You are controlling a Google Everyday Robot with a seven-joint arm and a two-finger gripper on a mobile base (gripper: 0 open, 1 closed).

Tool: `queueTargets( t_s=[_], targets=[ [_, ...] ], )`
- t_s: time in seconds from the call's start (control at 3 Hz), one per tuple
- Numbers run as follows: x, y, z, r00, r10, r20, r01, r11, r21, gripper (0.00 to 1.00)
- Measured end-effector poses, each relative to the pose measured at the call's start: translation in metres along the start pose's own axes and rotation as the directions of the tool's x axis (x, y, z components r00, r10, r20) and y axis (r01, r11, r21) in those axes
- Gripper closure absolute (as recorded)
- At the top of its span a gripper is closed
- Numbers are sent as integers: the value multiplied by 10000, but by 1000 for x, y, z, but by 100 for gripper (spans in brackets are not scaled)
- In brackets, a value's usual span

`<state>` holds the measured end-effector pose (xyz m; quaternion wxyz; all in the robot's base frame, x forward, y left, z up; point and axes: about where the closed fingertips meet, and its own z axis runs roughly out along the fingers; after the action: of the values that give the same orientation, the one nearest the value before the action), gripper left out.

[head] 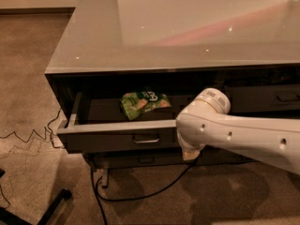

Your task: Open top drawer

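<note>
Speckled brown carpet (pixel 28 78); glossy grey cabinet top (pixel 187 36).
</note>
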<state>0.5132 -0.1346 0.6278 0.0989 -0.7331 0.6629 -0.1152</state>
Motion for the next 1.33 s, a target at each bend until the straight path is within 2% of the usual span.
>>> queueTargets(
  t_s=[0.67,1.0,1.33],
  targets=[
    [4,2,-11,9999,89,-85,-89,10000,-27,88],
    [5,1,-17,9999,89,-85,-89,10000,-27,100],
    [5,-1,-22,9999,89,-86,-89,10000,-26,100]
  ],
)
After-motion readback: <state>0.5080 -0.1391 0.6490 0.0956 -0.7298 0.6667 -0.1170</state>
